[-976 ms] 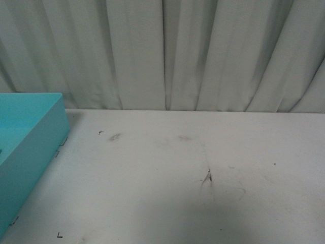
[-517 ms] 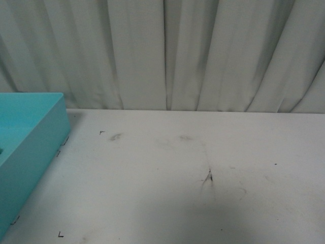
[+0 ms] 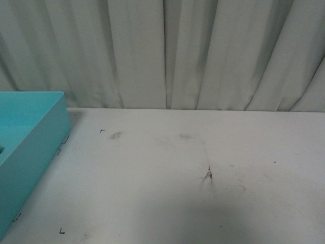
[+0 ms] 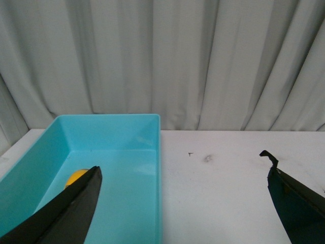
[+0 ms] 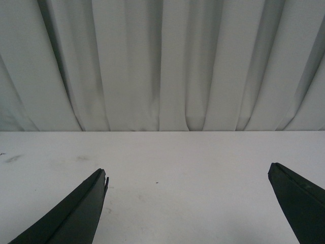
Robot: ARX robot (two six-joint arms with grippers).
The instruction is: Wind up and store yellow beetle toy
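**Beetle toy lies in the bin, both grippers empty**

At the left edge of the white surface (image 3: 167, 173) stands a turquoise storage bin (image 4: 152, 147), and inside it, on the floor toward the wall away from the surface's middle, shows a small patch of yellow: most likely the yellow beetle toy (image 4: 77, 176). Storing seems done, judging by where the toy lies. The left gripper (image 4: 185, 203) hangs over the bin's near wall with its jaws spread wide and nothing between them, just opened from fully shut. The right gripper (image 5: 188, 203) is likewise spread and empty over bare surface.

One dark finger (image 4: 66, 213) covers most of the toy, so its wheels, windows and pose cannot be made out. From the front, the bin is cut off and neither arm appears.
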